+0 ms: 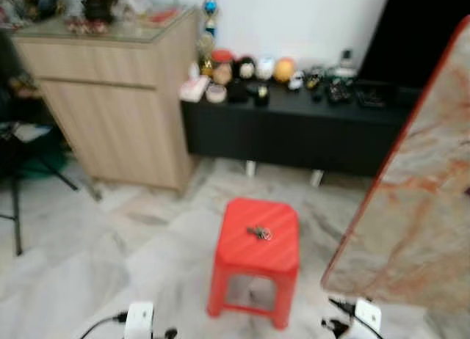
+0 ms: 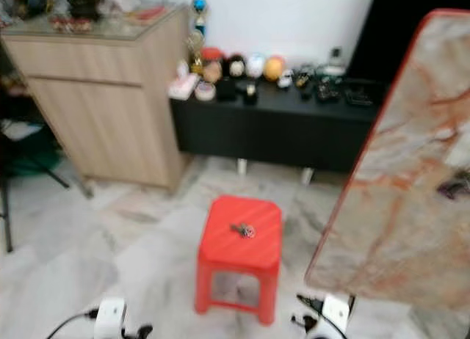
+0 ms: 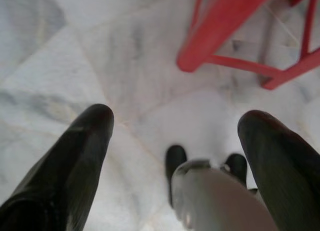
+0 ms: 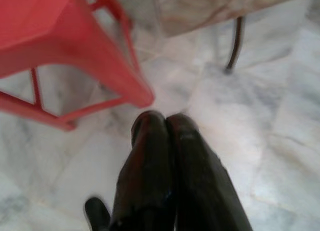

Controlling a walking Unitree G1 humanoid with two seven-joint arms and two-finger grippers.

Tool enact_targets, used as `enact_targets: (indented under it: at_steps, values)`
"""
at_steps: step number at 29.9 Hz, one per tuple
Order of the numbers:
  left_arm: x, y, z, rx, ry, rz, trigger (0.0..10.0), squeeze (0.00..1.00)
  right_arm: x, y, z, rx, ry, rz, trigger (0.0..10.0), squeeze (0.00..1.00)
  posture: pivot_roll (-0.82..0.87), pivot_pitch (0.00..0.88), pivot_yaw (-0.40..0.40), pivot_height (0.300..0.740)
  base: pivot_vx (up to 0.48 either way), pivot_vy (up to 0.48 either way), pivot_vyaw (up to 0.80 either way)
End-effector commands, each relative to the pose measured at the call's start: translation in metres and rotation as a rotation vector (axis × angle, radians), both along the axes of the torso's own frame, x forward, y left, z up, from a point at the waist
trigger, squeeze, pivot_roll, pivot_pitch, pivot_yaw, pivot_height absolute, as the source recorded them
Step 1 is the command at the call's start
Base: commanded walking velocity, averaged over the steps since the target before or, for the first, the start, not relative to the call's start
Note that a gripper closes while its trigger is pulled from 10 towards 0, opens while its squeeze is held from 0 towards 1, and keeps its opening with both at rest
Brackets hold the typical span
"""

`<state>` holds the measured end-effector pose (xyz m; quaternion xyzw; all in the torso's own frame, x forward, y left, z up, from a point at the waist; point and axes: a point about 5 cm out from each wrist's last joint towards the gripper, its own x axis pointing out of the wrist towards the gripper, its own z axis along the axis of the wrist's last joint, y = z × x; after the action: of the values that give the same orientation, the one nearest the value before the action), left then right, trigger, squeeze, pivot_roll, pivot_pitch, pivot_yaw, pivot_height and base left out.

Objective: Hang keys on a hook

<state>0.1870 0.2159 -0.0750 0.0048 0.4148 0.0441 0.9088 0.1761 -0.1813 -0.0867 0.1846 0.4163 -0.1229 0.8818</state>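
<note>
Two grippers: both hang low over the floor, each empty.
Left gripper (image 3: 175, 136): fingers (image 3: 75, 161) spread wide apart, nothing between them but pale marble floor (image 3: 100, 56); touching nothing. A stool leg lies at about 1 o'clock from the fingertips in the wrist view.
Right gripper (image 4: 165, 122): fingers (image 4: 150, 156) pressed together along their length, clenched on nothing. Stool leg just beyond the tips, at about 11 o'clock in its wrist view.
Keys (image 1: 259, 232): small bunch lying on the stool top, near its middle, slightly toward the far edge; well apart from both grippers.
Stool (image 1: 253, 262): red plastic, upright on the floor, at 12 o'clock ahead of the robot.
Slab (image 1: 422, 199): marbled panel with a red edge, tilted, at 2 o'clock; close beside the stool on the robot's right.
Bench (image 1: 294, 130): long, low, black, against the white wall at 12 o'clock beyond the stool; its top crowded with small ornaments, too blurred to name.
Cabinet (image 1: 117, 104): light wood, glass-topped, at 10 o'clock, touching the bench's left end; clutter on top.
Hook: cannot tell where.
</note>
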Motion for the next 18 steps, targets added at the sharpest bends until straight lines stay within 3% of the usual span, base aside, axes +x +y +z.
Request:
enact_targets:
  at_steps: [1,18]
  values:
    - [-0.002,-0.006,-0.002,-0.005,0.009,-0.016,10.0,0.00,0.003,-0.007,0.002,-0.017,-0.014,-0.012,10.0,0.00,-0.03,0.000,-0.050,0.740,0.000,-0.405,0.00]
    - [-0.001,-0.006,-0.001,-0.006,0.001,-0.009,10.0,0.00,0.018,-0.007,0.010,-0.013,-0.076,-0.039,10.0,0.00,-0.04,0.000,-0.056,0.740,0.000,-0.366,0.00]
